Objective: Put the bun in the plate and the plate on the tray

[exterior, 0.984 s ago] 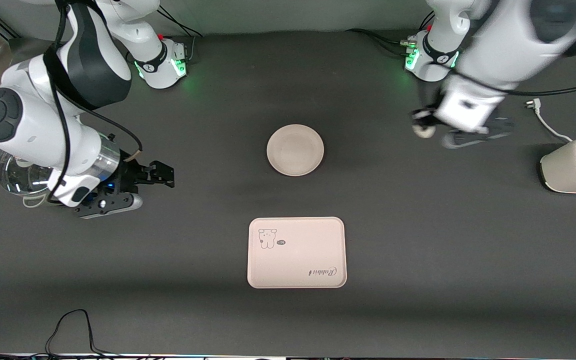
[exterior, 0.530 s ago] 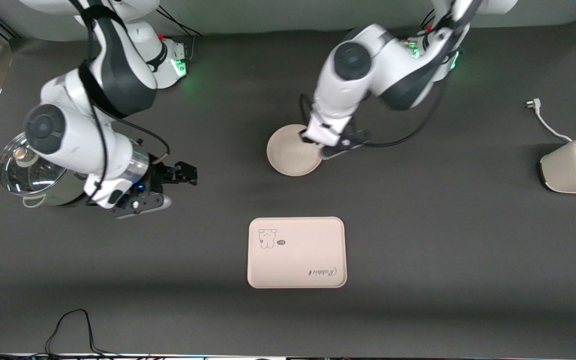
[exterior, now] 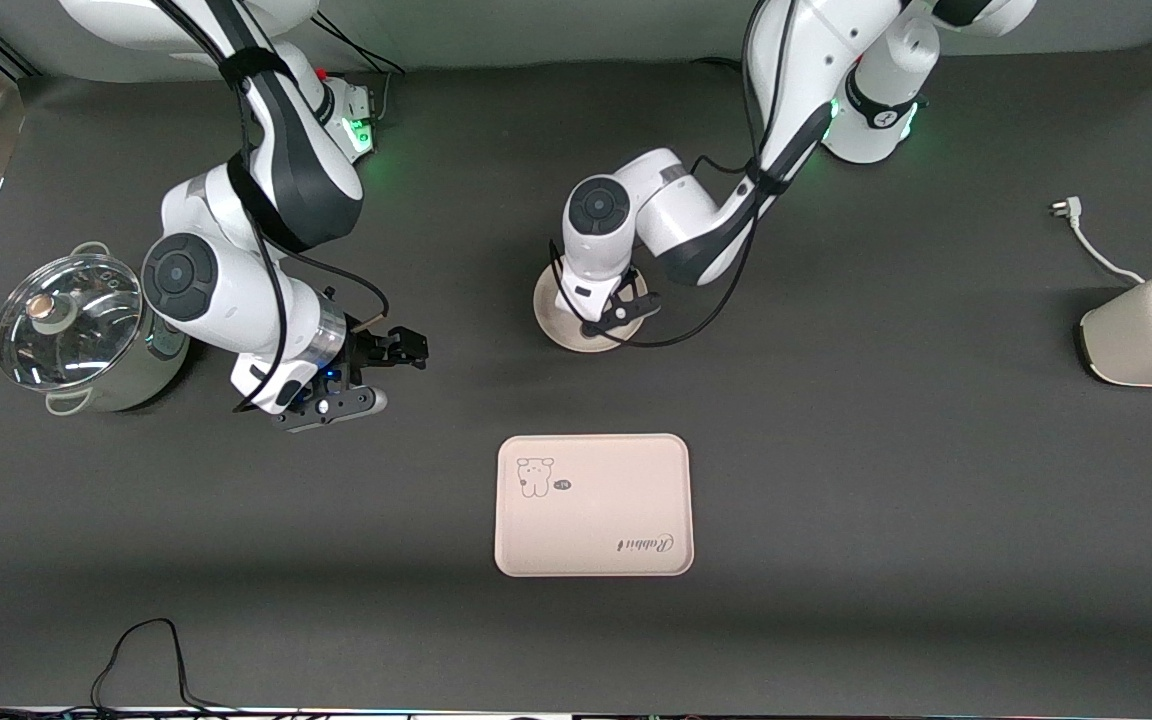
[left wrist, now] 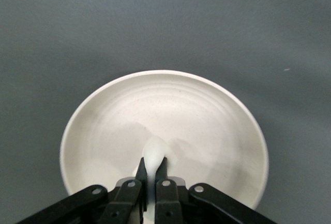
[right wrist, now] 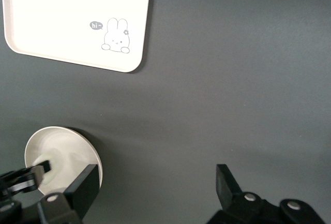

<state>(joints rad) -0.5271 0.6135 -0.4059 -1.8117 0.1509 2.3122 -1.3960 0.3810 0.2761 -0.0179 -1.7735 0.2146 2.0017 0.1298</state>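
The round cream plate [exterior: 553,312] sits on the dark table, farther from the front camera than the tray [exterior: 596,525]. My left gripper [exterior: 618,308] is low over the plate. In the left wrist view the gripper [left wrist: 153,165] is shut on the small off-white bun [left wrist: 154,149], inside the plate's rim [left wrist: 217,87]. I cannot tell whether the bun touches the plate. My right gripper [exterior: 393,358] is open and empty over bare table, between the pot and the plate. Its wrist view [right wrist: 155,177] shows the plate [right wrist: 67,144] and the tray [right wrist: 62,22].
A steel pot with a glass lid [exterior: 76,330] stands toward the right arm's end. A cream toaster [exterior: 1151,330] and a loose plug cord [exterior: 1086,240] lie toward the left arm's end. A black cable [exterior: 141,645] runs by the table's nearest edge.
My left arm swung from the toaster end with the bun to over the plate and came down low. My right arm moved toward the middle, uncovering the pot.
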